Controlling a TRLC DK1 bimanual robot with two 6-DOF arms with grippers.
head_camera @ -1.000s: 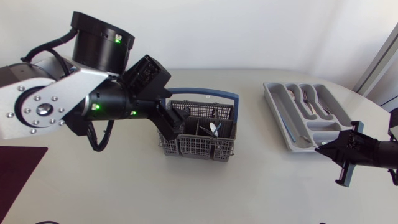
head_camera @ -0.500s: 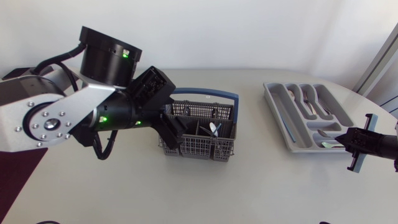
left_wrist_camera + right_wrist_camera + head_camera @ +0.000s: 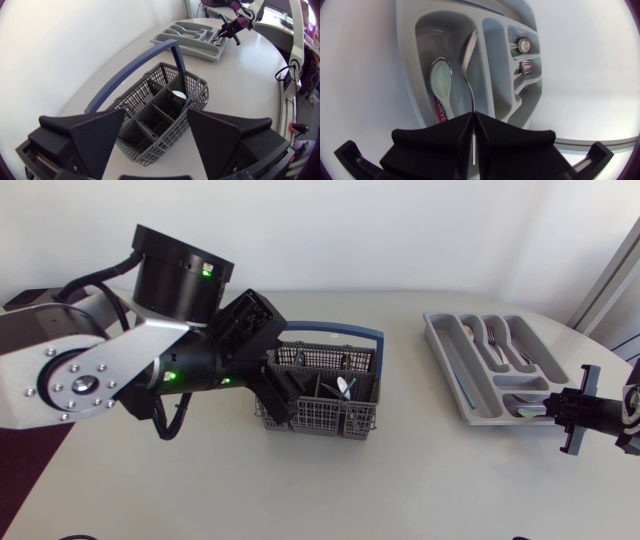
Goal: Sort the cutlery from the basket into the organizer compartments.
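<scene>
Between right tool [image 3: 472,120] fingers: utensil [image 3: 466,70], clamped.

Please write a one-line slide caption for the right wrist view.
Right end effector grips a spoon above the organizer, where a second spoon lies.

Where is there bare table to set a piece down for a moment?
Bare table lies between the basket and the organizer, and along the near edge in front of the basket. Crowded: the left gripper open over the basket, and the right gripper, shut on a cutlery piece, at the organizer's end.
</scene>
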